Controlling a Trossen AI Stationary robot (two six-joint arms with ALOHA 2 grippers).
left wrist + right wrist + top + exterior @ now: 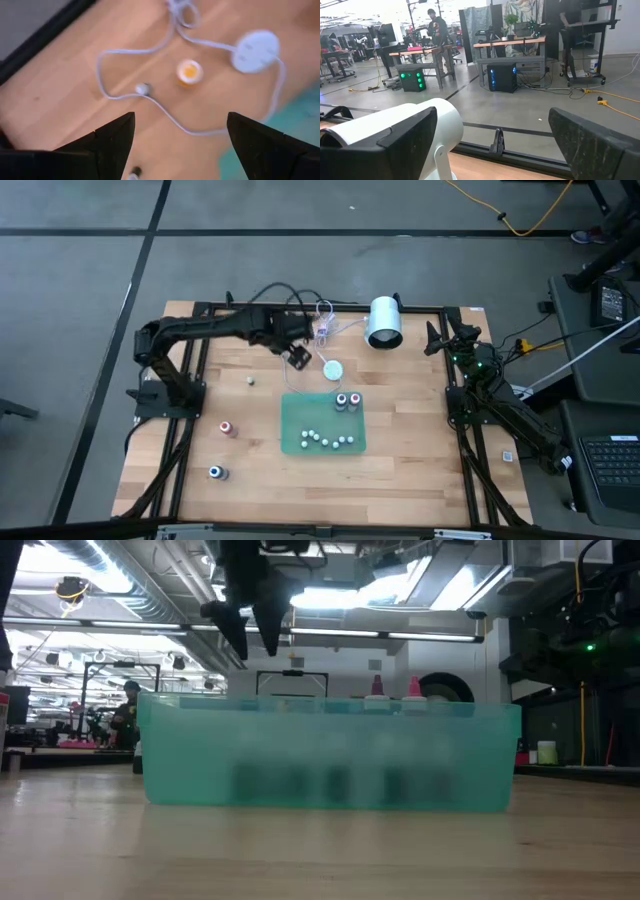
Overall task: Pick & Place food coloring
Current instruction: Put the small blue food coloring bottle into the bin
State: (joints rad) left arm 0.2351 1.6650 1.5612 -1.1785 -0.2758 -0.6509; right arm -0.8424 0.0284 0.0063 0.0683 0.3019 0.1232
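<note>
Two food coloring bottles [347, 401] stand upright inside the green tray [295, 415]; their pink tops [376, 687] show over its rim in the low view. A red-topped bottle [228, 428] and a blue-topped one [216, 473] stand on the table left of the tray. An orange-topped bottle [189, 71] stands by a white cable. My left gripper [298, 357] hangs open above the table behind the tray's far left corner, holding nothing [180, 120]. My right gripper [492, 115] waits open at the far right [437, 340].
A white round disc [332, 369] on a thin looped cable [150, 50] lies just behind the tray. A large white cylinder [384, 322] stands at the far edge. Several small white pieces [325, 440] lie in the tray's near half. A tiny pale object [250, 381] sits left of the tray.
</note>
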